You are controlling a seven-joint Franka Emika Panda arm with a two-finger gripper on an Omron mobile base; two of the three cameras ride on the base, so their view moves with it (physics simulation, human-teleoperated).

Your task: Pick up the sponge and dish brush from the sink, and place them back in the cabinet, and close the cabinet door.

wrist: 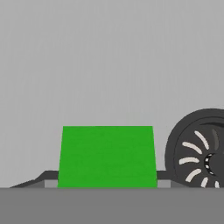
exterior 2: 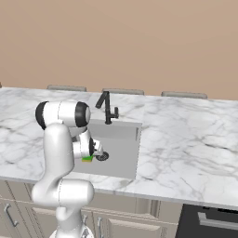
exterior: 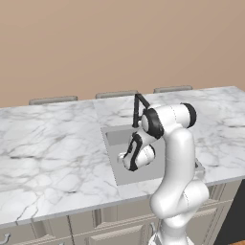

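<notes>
1 grey sink (exterior: pixel 113 136) sits in white marble counter (exterior: pixel 48 143).

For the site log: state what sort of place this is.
A simulated kitchen, most likely: a white marble counter holds a recessed grey sink with a black faucet, and beige panelled base cabinets run beneath.

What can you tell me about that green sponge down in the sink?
The sponge is a small, flat, bright green block with straight edges, lying flat on the grey floor of the sink, right beside the round dark drain. In the hand view a dark finger tip stands against each side of it, so the gripper appears closed on it. Its underside is hidden.
</notes>
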